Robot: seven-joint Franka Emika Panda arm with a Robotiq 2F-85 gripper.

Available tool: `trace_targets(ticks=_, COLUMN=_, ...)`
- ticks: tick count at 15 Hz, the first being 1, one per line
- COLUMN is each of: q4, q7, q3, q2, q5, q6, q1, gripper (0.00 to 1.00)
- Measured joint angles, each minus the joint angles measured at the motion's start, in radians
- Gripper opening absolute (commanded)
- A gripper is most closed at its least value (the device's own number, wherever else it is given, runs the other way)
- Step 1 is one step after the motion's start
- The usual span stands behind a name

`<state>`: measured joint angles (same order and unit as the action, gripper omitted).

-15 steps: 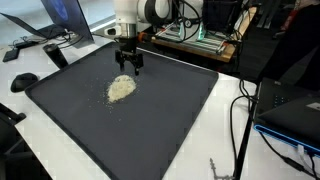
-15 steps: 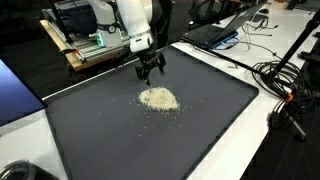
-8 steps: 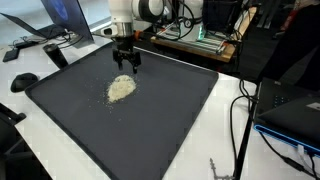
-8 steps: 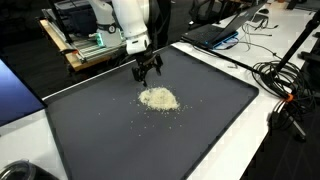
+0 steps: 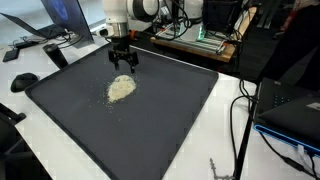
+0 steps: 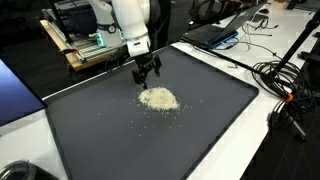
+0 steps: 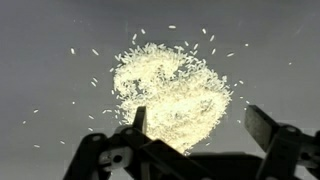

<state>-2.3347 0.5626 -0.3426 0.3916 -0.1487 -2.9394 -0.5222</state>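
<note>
A small heap of pale rice-like grains (image 5: 121,88) lies on a dark grey mat (image 5: 160,120), with loose grains scattered round it. It shows in both exterior views (image 6: 158,99) and fills the middle of the wrist view (image 7: 170,88). My gripper (image 5: 124,64) hangs just above the mat at the heap's far edge (image 6: 147,75). Its two fingers are spread apart and hold nothing (image 7: 198,128). One finger overlaps the heap's edge in the wrist view, the other is over bare mat.
The mat covers most of a white table (image 5: 225,140). Laptops (image 5: 60,18) and a black mouse (image 5: 23,81) sit beside it. Cables (image 6: 285,85) trail at one side. An equipment rack (image 6: 85,45) stands behind the arm.
My gripper has drifted slightly sideways along the far edge of the heap, staying low and open. The heap has not moved.
</note>
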Motion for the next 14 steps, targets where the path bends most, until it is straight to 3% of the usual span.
trace_targets(ticks=7, q4=0.011, q7=0.204, q3=-0.046, q2=0.071, q5=-0.001, q6=-0.08, q1=-0.056, gripper=1.0)
trace_targets(ticks=14, q4=0.041, q7=0.272, q3=-0.149, q2=0.177, q5=0.047, q6=-0.134, q1=-0.195, gripper=1.0)
